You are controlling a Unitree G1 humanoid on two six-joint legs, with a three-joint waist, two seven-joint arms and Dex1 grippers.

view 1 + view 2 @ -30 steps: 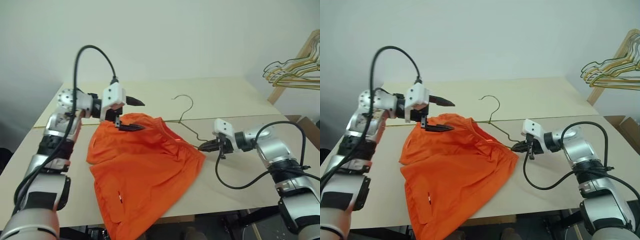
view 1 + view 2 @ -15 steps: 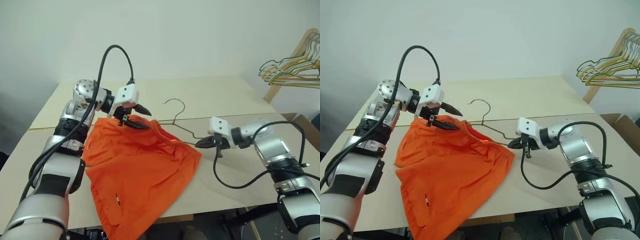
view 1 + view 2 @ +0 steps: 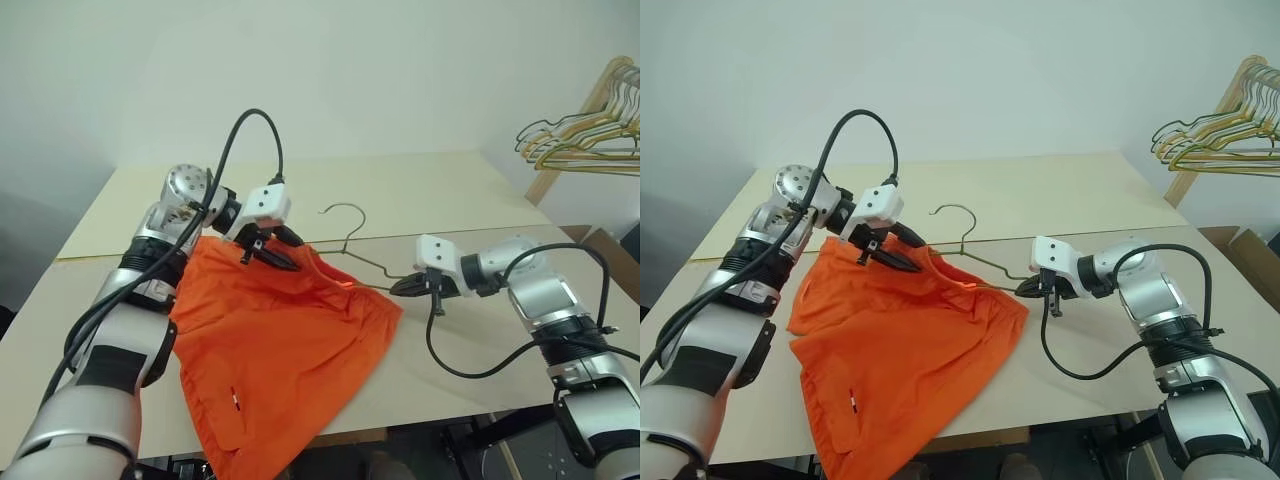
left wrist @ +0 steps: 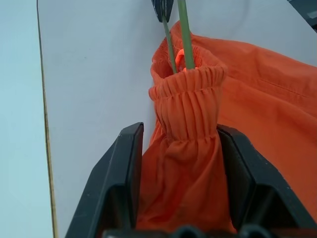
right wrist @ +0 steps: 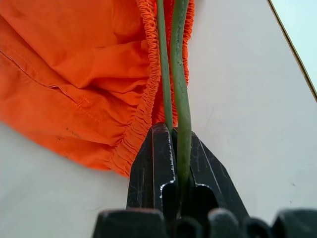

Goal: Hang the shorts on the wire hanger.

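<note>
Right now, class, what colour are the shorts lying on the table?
Bright orange. The shorts show best in the left eye view.

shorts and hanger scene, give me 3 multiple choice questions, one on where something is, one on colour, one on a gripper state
1. Where do the bunched spare hangers hang?
A. on a wooden rack at the far right
B. on the table by the left arm
C. on top of the shorts

2. What colour are the shorts?
A. navy
B. bright orange
C. white

3. What is the right gripper doing?
A. standing open above the table
B. pinching the shorts' hem
C. shut on the wire hanger

Answers: 1 A, they show beside the table's right end. 2 B, orange in every view. 3 C, the right wrist view shows the wire clamped between the fingers.
</note>
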